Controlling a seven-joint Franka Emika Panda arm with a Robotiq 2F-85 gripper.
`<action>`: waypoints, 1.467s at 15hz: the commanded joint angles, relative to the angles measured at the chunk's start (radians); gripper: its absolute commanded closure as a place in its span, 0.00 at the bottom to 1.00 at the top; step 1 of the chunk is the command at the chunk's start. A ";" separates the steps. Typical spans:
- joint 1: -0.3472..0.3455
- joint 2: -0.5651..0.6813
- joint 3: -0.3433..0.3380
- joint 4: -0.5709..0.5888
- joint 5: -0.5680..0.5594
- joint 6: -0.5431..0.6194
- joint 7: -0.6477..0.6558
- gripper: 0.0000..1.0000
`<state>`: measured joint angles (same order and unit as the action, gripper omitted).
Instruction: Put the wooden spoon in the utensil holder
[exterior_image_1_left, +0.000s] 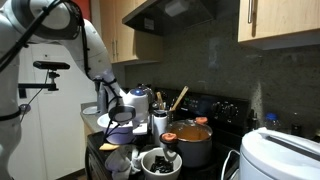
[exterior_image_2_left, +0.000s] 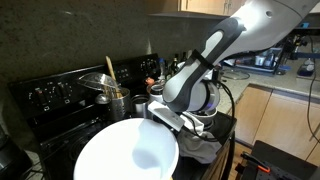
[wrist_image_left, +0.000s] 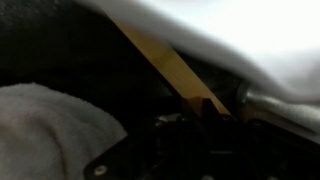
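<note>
Beside the white bowl (exterior_image_2_left: 115, 155) the claw (wrist_image_left: 205, 112) looks slightly open around the wooden spoon (wrist_image_left: 165, 62) — grasp not yet made, I'd judge; the carry to the utensil holder (exterior_image_2_left: 118, 102) remains.

In an exterior view the camera sits low and near the stove (exterior_image_1_left: 215, 108), facing the dark wall. The arm (exterior_image_1_left: 98, 55) is at 9 o'clock and the pot (exterior_image_1_left: 192, 146) at 6 o'clock. In an exterior view from the opposite end, the camera looks over a white bowl (exterior_image_2_left: 110, 160) at 6 o'clock. Both exterior views share the stove, the arm and the utensil holder (exterior_image_1_left: 160, 122). The wrist view is very close and blurred, with a white cloth (wrist_image_left: 50, 125) at 8 o'clock.
</note>
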<state>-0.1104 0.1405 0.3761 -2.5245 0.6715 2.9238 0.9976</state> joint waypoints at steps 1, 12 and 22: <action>-0.027 -0.022 0.058 0.016 0.105 -0.005 -0.186 0.47; -0.062 0.018 0.066 0.030 0.242 -0.028 -0.492 0.00; 0.220 0.042 -0.199 0.037 0.074 -0.058 -0.357 0.01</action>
<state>0.0517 0.1743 0.2330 -2.4943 0.8033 2.8992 0.5816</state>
